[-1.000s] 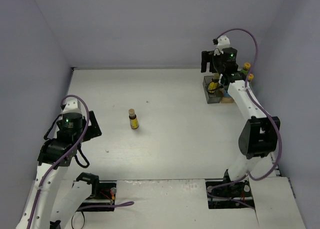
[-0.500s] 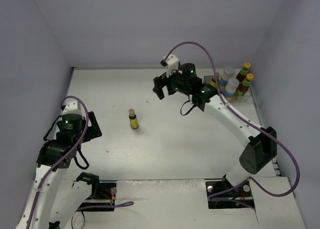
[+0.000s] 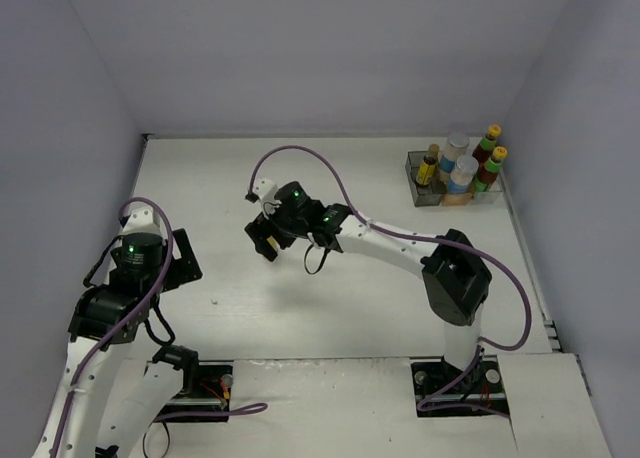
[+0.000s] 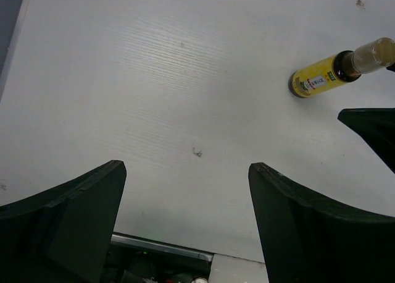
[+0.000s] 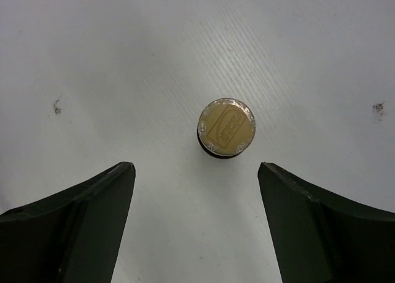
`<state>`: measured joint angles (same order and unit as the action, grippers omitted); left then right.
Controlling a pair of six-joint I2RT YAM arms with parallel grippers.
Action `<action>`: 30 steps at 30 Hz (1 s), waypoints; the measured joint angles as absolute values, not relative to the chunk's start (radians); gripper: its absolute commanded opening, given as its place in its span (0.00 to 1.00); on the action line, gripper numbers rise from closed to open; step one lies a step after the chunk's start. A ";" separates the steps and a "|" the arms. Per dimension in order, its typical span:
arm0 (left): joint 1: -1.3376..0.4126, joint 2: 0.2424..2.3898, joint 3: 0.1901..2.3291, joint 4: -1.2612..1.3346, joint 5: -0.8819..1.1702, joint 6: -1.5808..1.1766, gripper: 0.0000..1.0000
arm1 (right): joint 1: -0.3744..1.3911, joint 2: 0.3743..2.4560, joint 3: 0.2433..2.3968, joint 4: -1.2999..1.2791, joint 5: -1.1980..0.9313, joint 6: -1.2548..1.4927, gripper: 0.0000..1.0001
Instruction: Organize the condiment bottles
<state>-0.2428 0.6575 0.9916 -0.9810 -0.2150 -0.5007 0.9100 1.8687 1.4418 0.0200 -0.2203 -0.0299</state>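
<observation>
One small brown yellow-labelled bottle (image 4: 324,78) stands upright alone on the white table. In the right wrist view I see its tan cap (image 5: 226,126) from straight above. My right gripper (image 5: 196,167) is open and hovers over it, the cap just ahead of the fingertips. In the top view the right gripper (image 3: 267,240) covers this bottle. The grey tray (image 3: 418,195) at the back right holds the other brown bottle (image 3: 430,165), two white jars (image 3: 457,146) and two yellow-capped dark bottles (image 3: 491,138). My left gripper (image 4: 186,167) is open and empty, near left (image 3: 183,261).
Grey walls close in the table on the left, back and right. A dark finger (image 4: 370,131) of the right gripper shows at the right edge of the left wrist view. Small dark specks mark the table surface.
My right arm has swung from the tray at the back right across to the left and now hangs open over the lone brown bottle. The left arm has barely moved.
</observation>
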 measured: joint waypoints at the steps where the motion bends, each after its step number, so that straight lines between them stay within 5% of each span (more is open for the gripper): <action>1: -0.244 0.653 0.994 -0.987 -0.217 -0.501 0.82 | 0.914 1.881 1.442 0.020 -0.215 -0.027 0.81; 4: -0.252 0.644 1.001 -1.003 -0.228 -0.502 0.81 | 0.919 1.913 1.446 0.035 -0.201 -0.022 0.72; 13: -0.264 0.633 1.005 -1.016 -0.238 -0.502 0.81 | 0.919 1.964 1.492 0.103 -0.161 -0.019 0.68; 19: -0.269 0.633 1.005 -1.017 -0.245 -0.501 0.81 | 0.919 2.008 1.511 0.128 -0.141 -0.020 0.46; 24: -0.271 0.633 1.005 -1.017 -0.253 -0.501 0.81 | 0.919 2.017 1.511 0.131 -0.126 -0.017 0.01; 30: -0.274 0.633 1.005 -1.016 -0.255 -0.501 0.81 | 0.902 1.974 1.458 0.135 -0.095 -0.024 0.00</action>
<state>-0.2737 0.6331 1.0046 -1.0157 -0.2554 -0.5011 0.9020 1.9739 1.4582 0.1349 -0.0952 -0.0242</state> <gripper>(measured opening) 0.814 0.400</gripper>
